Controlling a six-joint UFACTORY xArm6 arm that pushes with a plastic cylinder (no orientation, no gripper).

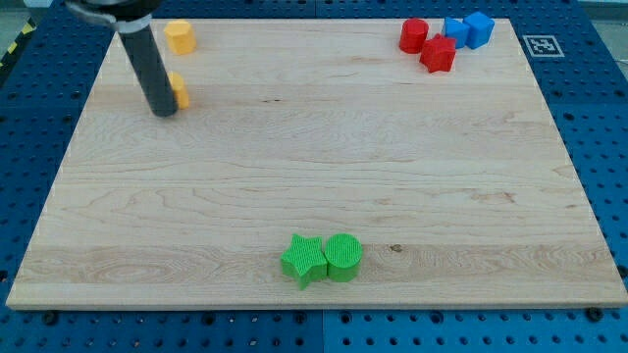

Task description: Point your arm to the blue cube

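Observation:
The blue cube (pixel 479 28) sits at the view's top right corner of the wooden board (pixel 314 186), touching a second blue block (pixel 455 30) on its left. My tip (pixel 164 112) is at the view's top left, far from the blue cube. It stands right beside a yellow block (pixel 180 90) that the rod partly hides.
A red cylinder (pixel 413 35) and a red star-like block (pixel 438 53) lie just left of the blue blocks. Another yellow block (pixel 180 36) sits near the top left edge. A green star (pixel 304 259) and green cylinder (pixel 343 256) touch near the bottom edge.

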